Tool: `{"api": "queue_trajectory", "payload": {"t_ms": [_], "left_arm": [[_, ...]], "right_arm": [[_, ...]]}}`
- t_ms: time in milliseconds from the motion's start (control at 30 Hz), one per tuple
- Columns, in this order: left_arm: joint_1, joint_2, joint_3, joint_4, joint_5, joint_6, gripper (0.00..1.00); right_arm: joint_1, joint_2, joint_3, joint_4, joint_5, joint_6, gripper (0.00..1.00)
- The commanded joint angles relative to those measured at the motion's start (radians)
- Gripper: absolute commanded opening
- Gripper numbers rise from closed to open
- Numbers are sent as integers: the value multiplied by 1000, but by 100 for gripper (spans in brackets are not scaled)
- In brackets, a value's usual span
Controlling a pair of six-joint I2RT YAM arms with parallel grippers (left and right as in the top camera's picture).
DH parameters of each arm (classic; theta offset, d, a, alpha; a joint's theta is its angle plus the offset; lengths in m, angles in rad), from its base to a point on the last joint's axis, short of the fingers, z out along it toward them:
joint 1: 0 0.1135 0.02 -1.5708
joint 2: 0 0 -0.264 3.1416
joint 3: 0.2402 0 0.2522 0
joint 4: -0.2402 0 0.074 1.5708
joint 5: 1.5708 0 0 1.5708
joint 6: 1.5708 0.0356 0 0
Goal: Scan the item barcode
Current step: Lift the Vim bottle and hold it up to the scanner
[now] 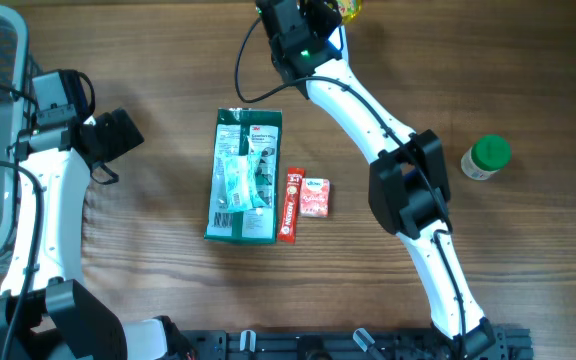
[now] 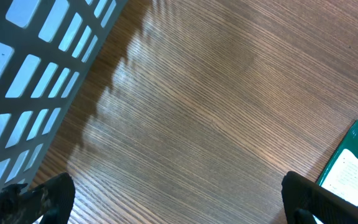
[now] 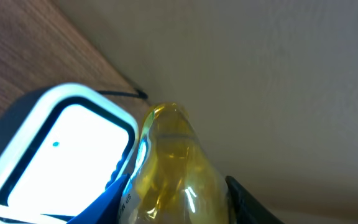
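Your right gripper [image 1: 330,12] is closed partway on a clear yellow plastic bottle [image 3: 169,180], at the top edge of the overhead frame, just right of centre. In the right wrist view the bottle fills the lower middle of the frame and sits just beside a white-cased scanner with a lit window [image 3: 61,149] at lower left. I judge the bottle is held that close so its label faces the glowing window. No barcode shows in any view, so you cannot confirm that the code side is turned toward the scanner. Your left gripper [image 2: 179,199] hangs spread wide and holds nothing. It is over bare wooden desk [image 2: 216,93] at the left of the overhead frame, beside the grey slotted plastic basket [image 2: 30,62], probably parked clear of the work. Well apart from both grippers, a flat green packet [image 1: 246,175], a red stick sachet [image 1: 290,205] and a small pink carton [image 1: 315,197] lie in a row at the centre of the desk. A green-lidded jar [image 1: 486,157] stands off to the right. These are likely waiting for their own scans.
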Motion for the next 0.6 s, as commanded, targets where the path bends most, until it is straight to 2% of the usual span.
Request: {"api": "queue_trajectory", "payload": {"t_ms": [0,400,567], "left_arm": [[5,-7,9,3,-2,13,100],[5,-7,9,3,-2,13,100],[5,-7,9,3,-2,13,100]], "right_arm": [[24,13,10,24,59,-27,15],[60,51,3,27,114,-22,16],[74,52,0,22,138,62,16]]}}
